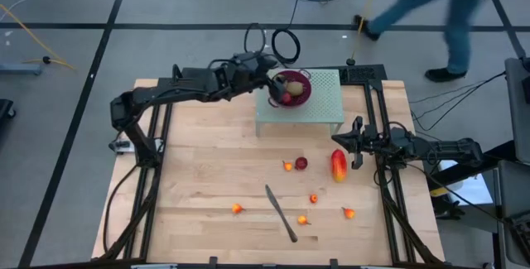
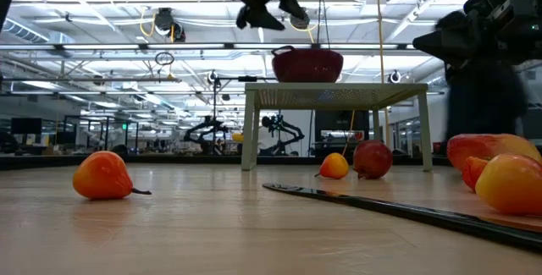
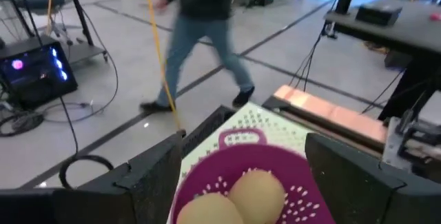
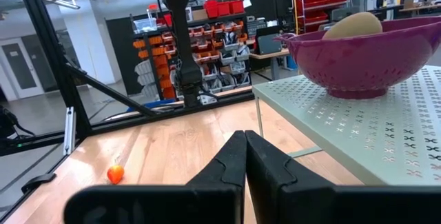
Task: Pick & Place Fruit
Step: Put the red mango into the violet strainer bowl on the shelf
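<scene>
A purple perforated bowl (image 1: 291, 88) stands on a pale green perforated stand (image 1: 300, 108) at the table's far side. Two brownish-green kiwis (image 3: 256, 191) lie in it. My left gripper (image 3: 241, 176) hovers open just above the bowl's left rim (image 1: 269, 80), nothing between its fingers. On the table lie a red-yellow mango (image 1: 338, 165), a dark red round fruit (image 1: 301, 163) and several tiny orange-red fruits (image 1: 238, 208). My right gripper (image 1: 352, 141) waits shut at the table's right, beside the mango.
A long dark-handled knife (image 1: 281, 213) lies slanted on the table's near middle among the small fruits. The stand's legs (image 2: 251, 131) rest on the wood. A person (image 1: 439, 12) walks on the floor beyond the table's far edge. Cables lie there too.
</scene>
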Controlling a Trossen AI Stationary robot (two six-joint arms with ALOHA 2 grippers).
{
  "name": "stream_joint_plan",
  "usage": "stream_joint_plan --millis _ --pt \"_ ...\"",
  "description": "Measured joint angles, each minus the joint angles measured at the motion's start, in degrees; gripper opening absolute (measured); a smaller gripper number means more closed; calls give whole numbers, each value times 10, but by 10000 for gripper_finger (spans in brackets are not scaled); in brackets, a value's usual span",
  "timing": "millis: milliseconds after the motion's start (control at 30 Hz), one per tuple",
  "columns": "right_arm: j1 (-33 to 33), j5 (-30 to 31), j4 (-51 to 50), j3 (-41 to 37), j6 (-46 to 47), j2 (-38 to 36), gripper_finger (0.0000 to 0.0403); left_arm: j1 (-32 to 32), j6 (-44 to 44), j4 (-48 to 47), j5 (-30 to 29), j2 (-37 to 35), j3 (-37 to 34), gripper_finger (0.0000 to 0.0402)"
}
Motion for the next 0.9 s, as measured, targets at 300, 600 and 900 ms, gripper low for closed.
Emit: stream_joint_plan --millis 300,600,900 --pt "0 0 0 0 0 0 0 -38 -1 -12 0 -44 0 308" --pt "0 0 2 0 0 0 0 -68 -39 -13 1 -55 0 308" --pt "0 0 2 0 97 0 0 -93 -92 -41 2 -55 0 279"
